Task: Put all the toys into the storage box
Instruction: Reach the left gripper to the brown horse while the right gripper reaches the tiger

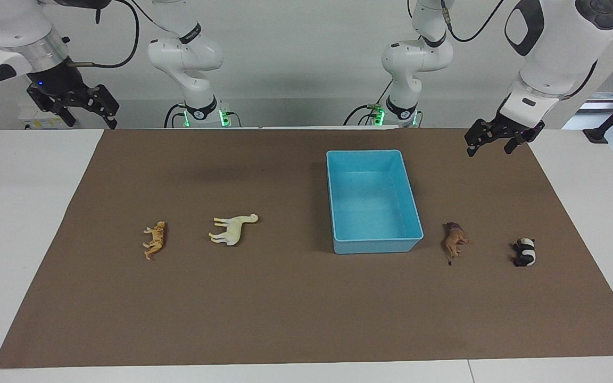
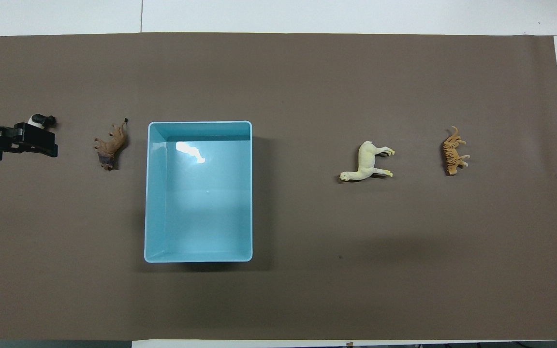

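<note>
- The storage box was seen standing open-topped on the brown mat, a little toward the left arm's end of the surface; nothing was seen inside it.
- Clock directions below are read in the overhead view, with twelve o'clock pointing away from the robots.
- The brown lion was found lying on its side on the mat at about ten o'clock from the box's middle, just beside the box wall but apart from it.
- The black-and-white panda was seen farther out along the same nine-to-ten o'clock direction, near the mat's edge and partly covered in the overhead view by the left pincer.
- The cream-white long-necked animal was found lying on its side at about three o'clock from the box, well apart from it.
- The orange striped tiger was seen lying at three o'clock from the cream animal, near it.
- All four toys were left outside the box.
- The left pincer was held in the air near the middle of the mat's edge at the left arm's end, its fingers spread and nothing gripped.
- The right pincer was held raised at the right arm's end, by the middle of the mat's edge there, spread wide and holding nothing.
</note>
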### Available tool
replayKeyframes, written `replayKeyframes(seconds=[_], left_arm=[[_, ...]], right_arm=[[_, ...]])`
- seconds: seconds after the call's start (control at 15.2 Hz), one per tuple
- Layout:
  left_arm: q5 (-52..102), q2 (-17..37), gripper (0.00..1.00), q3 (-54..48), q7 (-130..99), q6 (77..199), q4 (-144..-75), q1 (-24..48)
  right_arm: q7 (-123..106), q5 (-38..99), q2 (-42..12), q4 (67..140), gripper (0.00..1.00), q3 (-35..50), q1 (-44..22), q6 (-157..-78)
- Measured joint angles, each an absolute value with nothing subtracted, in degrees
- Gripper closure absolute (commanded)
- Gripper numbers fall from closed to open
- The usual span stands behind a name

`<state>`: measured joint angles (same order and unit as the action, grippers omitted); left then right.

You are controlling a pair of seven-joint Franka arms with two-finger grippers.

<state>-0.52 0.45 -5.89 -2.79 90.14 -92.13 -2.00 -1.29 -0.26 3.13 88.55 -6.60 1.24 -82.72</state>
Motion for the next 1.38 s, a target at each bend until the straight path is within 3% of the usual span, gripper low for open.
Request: replayKeyframes(seconds=[0.53,0.79,1.12,1.38], left_arm=[[-0.52,0.42,0.0,-5.87,-2.79,90.13,-92.25,-2.01],[-0.52,0.13,0.0,-5.9,-4.19,96.36,-94.72,-2.0],[-0.52,2.18,0.0,-5.78,-1.96,102.3,-98.89,-2.03],[-0.65,7.31,0.0,-5.7,1.19,114.79,-104.69,-2.79]], right_arm=[[-1.28,-0.26,3.15,88.55,0.0,-6.62,1.96,-82.7],[-1.28,-0.26,3.19,89.51,0.0,-6.63,2.44,-83.8],[-1.02,-0.23,1.31,98.58,0.0,-6.09,2.29,-95.64],[0.55,-0.11,-5.4,103.41,0.0,-5.17,1.12,-106.77]])
